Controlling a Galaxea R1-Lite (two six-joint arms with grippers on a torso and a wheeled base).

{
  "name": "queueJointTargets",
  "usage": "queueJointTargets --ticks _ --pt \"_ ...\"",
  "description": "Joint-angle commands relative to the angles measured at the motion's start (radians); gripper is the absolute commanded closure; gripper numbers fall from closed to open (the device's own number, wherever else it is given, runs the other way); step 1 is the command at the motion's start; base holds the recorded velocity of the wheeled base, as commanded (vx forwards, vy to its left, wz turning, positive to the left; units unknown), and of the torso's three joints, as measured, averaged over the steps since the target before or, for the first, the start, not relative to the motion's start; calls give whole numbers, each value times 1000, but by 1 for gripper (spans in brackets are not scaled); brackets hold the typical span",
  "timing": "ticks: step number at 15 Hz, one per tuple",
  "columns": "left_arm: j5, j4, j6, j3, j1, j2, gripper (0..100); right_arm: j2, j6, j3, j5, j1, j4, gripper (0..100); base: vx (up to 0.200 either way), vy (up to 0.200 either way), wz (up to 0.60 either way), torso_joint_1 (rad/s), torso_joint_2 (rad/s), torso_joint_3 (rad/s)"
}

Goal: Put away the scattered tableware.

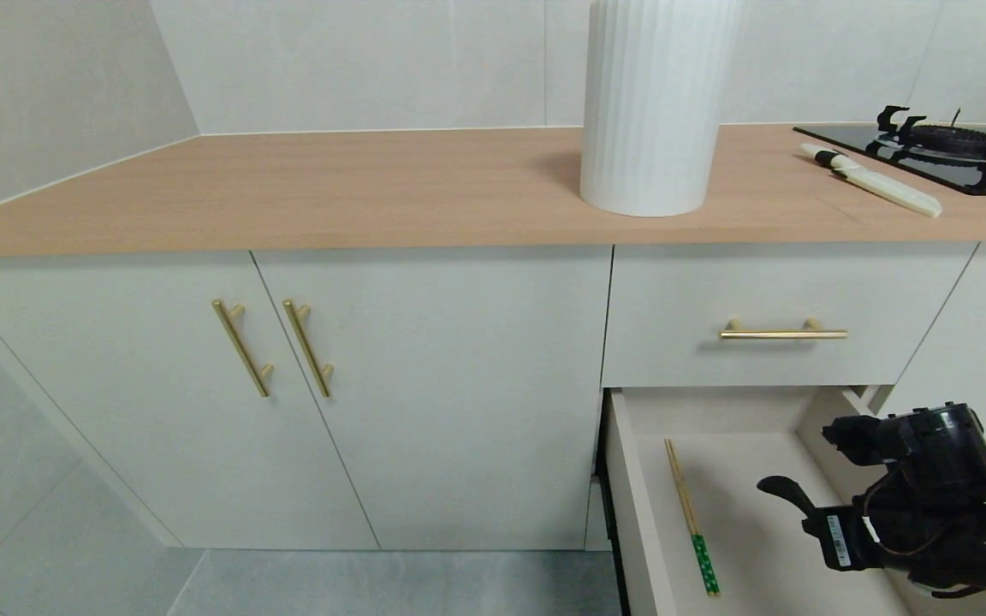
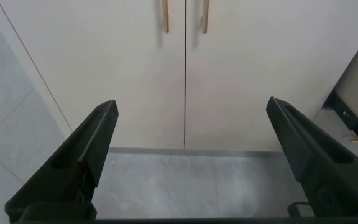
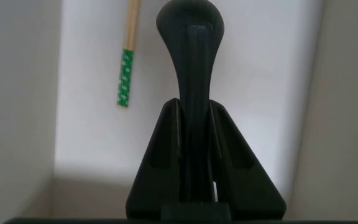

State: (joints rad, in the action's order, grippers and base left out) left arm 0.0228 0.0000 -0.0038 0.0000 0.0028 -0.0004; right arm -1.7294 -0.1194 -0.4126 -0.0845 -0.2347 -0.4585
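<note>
The lower drawer (image 1: pixel 630 479) stands pulled out at the right. A pair of wooden chopsticks with green ends (image 1: pixel 690 513) (image 3: pixel 127 62) lies on its floor near the left wall. My right gripper (image 1: pixel 827 524) (image 3: pixel 192 118) hangs over the drawer, to the right of the chopsticks, shut on a black utensil (image 1: pixel 780 489) (image 3: pixel 190 31) whose rounded end sticks out past the fingers. A cream-handled knife (image 1: pixel 874 180) lies on the wooden countertop (image 1: pixel 330 188) beside the stove. My left gripper (image 2: pixel 191 106) is open and empty, low in front of the cabinet doors.
A tall white ribbed canister (image 1: pixel 651 111) stands on the counter above the drawers. A black gas stove (image 1: pixel 947 145) sits at the far right. The upper drawer (image 1: pixel 784 334) and the double doors with gold handles (image 1: pixel 305 346) are closed. Grey tiled floor lies below.
</note>
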Motion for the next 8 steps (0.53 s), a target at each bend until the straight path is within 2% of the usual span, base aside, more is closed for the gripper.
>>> queueJointTargets --ticks 1,5,8 --pt "0 0 -1 0 0 0 0 -12 0 0 0 0 -2 100 0 0 0 0 0 0" --pt "0 0 -1 0 0 0 0 -127 0 -2 -9 -8 -80 100 0 0 0 -4 7 18" --pt "0 0 -1 0 0 0 0 -343 -65 -5 -67 -5 -293 100 0 0 0 0 0 0"
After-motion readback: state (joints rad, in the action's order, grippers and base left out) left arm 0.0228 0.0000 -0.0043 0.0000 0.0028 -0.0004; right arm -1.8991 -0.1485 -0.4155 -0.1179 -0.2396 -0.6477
